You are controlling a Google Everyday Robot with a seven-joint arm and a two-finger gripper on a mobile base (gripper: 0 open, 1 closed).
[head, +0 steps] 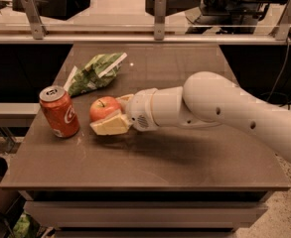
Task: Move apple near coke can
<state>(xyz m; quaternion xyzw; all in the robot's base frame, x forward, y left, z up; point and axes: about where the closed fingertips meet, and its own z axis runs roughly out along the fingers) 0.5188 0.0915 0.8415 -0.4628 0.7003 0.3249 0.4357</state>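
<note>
Apple [103, 108]: pinched between fingers of tool [108, 116], toward left edge of desk [184, 167], just beside coke can [59, 112], apart.
Status: move judged nearly done; set-down and release outstanding.
Green snack bag [95, 73]: behind both.

Lit dimly, in warm amber, from overhead. Threw soft shadow on table [184, 167] beneath gripper [111, 114], clasped round apple [103, 109] just beside coke can [59, 112]. Glared pale beyond rear rail [95, 29].
</note>
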